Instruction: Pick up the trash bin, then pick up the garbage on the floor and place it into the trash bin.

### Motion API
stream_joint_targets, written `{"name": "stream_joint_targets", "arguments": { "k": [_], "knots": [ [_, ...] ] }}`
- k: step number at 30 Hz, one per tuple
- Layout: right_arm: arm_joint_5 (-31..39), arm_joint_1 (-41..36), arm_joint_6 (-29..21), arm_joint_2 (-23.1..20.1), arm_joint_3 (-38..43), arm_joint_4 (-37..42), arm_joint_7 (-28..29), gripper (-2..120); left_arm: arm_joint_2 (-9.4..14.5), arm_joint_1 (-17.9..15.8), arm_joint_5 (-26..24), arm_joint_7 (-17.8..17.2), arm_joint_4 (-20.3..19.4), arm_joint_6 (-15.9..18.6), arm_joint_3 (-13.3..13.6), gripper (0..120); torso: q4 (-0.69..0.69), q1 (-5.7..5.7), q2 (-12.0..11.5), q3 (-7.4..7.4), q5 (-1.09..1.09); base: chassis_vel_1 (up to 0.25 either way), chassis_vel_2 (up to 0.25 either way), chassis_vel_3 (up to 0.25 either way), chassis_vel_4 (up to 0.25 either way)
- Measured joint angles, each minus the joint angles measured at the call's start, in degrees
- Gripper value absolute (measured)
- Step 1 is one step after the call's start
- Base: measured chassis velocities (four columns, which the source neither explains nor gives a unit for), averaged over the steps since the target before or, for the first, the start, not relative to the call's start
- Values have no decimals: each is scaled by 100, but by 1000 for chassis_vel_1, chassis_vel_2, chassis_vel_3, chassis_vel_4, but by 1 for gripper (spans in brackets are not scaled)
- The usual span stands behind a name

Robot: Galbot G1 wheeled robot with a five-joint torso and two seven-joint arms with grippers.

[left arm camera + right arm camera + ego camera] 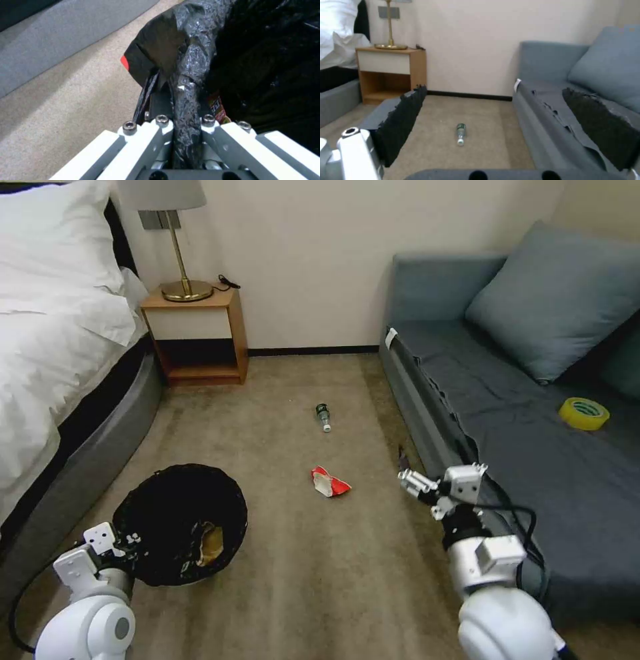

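The trash bin [175,501], lined with a crinkly black bag, is at the lower left by the bed. My left gripper [131,542] is shut on its near rim; the left wrist view shows the fingers pinching the bag's edge [186,100]. A gold-brown wrapper [212,543] lies inside the bin. On the carpet, a red-and-white wrapper [330,482] lies mid-floor, and a small clear bottle [323,417] [460,133] with a green label lies farther off. My right gripper [410,477] [500,122] hovers open and empty beside the sofa's front, right of the red wrapper.
A bed [60,347] runs along the left, with a wooden nightstand [197,337] and lamp at the back. A grey sofa [527,447] fills the right side, with a yellow tape roll [583,413] and a cushion on it. Open carpet lies between them.
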Motion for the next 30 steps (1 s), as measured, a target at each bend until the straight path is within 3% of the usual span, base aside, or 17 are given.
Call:
{"name": "stream_joint_targets", "arguments": {
  "k": [2, 10, 30],
  "knots": [
    [-212, -25, 177, 269, -33, -114, -102, 100, -18, 2, -1, 1, -3, 0, 0, 2, 0, 0, 0, 0, 0, 0, 0, 0, 0],
    [-252, 47, 277, 538, -127, -231, -189, 100, -23, -28, 0, 3, 11, -3, -12, 2, 0, 0, 0, 0, 1, -53, 55, 56, -54],
    [-119, 301, 211, 449, -211, -505, -219, 100, 49, -163, -5, 7, 206, 3, -58, 2, 0, 0, 0, 1, 1, -104, 104, 103, -98]
  ]
}}
